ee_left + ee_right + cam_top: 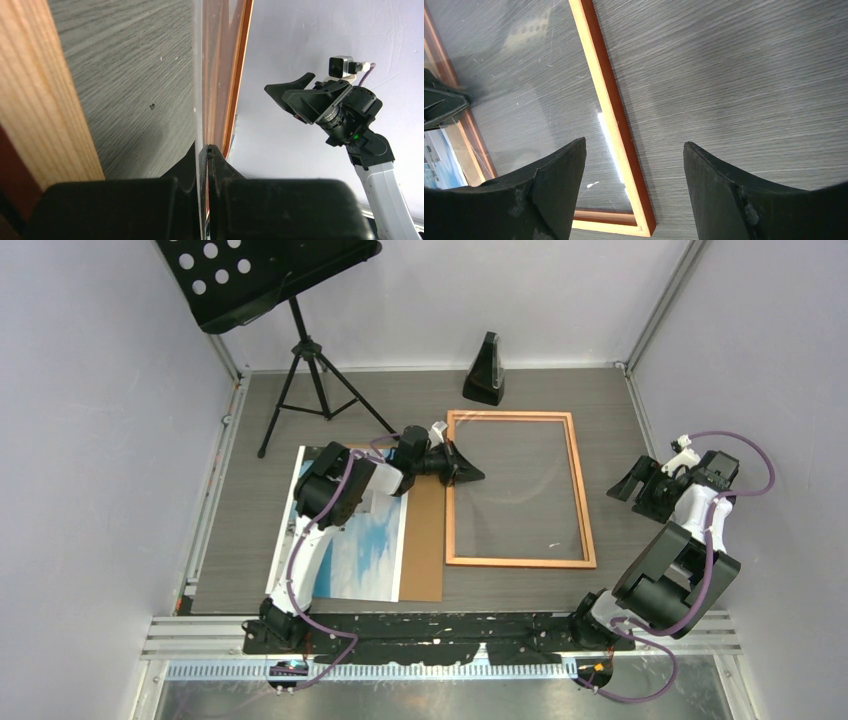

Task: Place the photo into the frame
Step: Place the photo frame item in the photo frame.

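The copper-orange frame (582, 490) lies flat at the table's middle, with a clear pane in it; its right rail (611, 110) shows in the right wrist view. The photo (365, 540) lies left of the frame on a brown backing board (425, 540), partly under my left arm. My left gripper (470, 476) is at the frame's left rail, turned on its side. It is shut (206, 147) on the thin edge of the clear pane. My right gripper (622, 488) hangs open (634, 145) just right of the frame, nothing between its fingers.
A black music stand (300, 340) on a tripod stands at the back left. A black metronome-shaped object (487, 372) sits behind the frame. Walls close in both sides, and a metal rail runs along the near edge.
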Robot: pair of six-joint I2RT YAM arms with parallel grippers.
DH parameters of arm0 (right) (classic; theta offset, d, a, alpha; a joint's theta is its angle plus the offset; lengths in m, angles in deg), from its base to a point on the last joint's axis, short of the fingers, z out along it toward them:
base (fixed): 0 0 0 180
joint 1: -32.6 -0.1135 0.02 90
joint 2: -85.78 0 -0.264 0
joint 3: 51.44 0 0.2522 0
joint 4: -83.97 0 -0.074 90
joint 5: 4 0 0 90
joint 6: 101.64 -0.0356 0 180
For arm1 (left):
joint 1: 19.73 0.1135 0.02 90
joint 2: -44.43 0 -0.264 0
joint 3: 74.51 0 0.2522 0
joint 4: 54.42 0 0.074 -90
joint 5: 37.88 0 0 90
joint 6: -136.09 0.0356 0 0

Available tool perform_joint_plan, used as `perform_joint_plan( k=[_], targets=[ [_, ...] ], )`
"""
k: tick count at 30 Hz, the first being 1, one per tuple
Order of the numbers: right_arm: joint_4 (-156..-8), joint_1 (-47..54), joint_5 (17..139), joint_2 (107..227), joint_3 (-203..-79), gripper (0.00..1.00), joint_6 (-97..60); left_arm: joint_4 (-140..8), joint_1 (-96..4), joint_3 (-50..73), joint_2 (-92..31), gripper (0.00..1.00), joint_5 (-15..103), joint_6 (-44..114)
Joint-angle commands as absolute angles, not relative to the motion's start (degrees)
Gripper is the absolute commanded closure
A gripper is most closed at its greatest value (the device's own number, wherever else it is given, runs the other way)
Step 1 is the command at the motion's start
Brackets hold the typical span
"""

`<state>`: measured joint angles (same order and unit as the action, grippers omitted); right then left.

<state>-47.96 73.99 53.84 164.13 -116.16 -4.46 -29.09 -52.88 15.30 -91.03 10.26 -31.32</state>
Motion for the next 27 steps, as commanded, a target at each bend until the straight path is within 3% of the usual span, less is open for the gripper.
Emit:
perform_joint_plan(
  k=[1,18,27],
  targets=[
    [-48.43,74.38,52.87,163.70,-116.25,0.23,-4.43,-31.47,-52.06,14.92,-88.87,1.00,10.20,-29.23],
    [-48.63,73.72,51.89,165.22,-116.36,0.23,-4.61,-31.14,-53.01,15.77,-89.95,1.00,10.28,-30.67],
    [-48.92,65.20,57.94,169.67,-118.50,0.23,-4.26,-29.46,-53.56,15.49,-90.42,1.00,10.62,-35.25]
  ],
)
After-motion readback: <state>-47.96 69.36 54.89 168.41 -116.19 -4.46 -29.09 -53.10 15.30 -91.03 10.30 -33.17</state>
